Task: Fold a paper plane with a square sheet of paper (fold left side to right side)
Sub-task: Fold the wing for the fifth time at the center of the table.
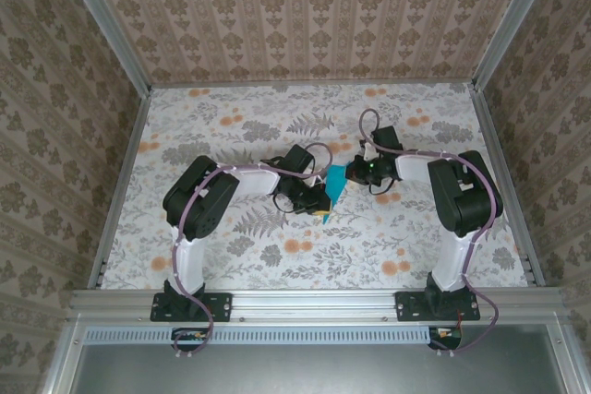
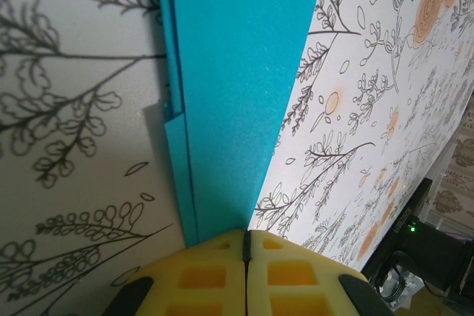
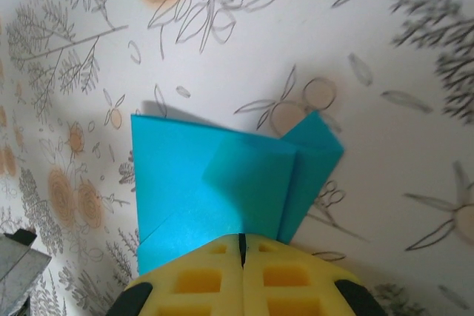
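Where the two arms meet, top view: the sheet of paper [image 1: 335, 182], turquoise and already creased narrow, lies on the floral table [image 1: 416, 237] just right of centre frame, with the left gripper [image 1: 320, 208] at its lower-left end and the right gripper [image 1: 358, 171] at its upper-right end
Left wrist view, paper: a long blue strip [image 2: 237, 72] runs from bottom centre up to the top edge, and a thinner layer peeks out along its left side
Left wrist view, jaws: yellow, pressed flat together at bottom centre, with the tips right at the strip's near end
Right wrist view, paper: layered flaps [image 3: 215, 183] at centre frame, one pointed flap poking out to the right
Right wrist view, jaws: together here too, no gap, sitting over the paper's near edge
Handling: I'd judge it featherlight, limp, quick to take a crease and apt to slide on the printed surface; flaps look ready to spring up unless pinned
Where to hold: a free edge or corner looks best, one gripper pinning the layers while the other works
Hard to tell: whether either gripper nips a layer or merely presses down; from above the grippers cover both ends of the paper, and the strip is cut off at the top of the left wrist frame
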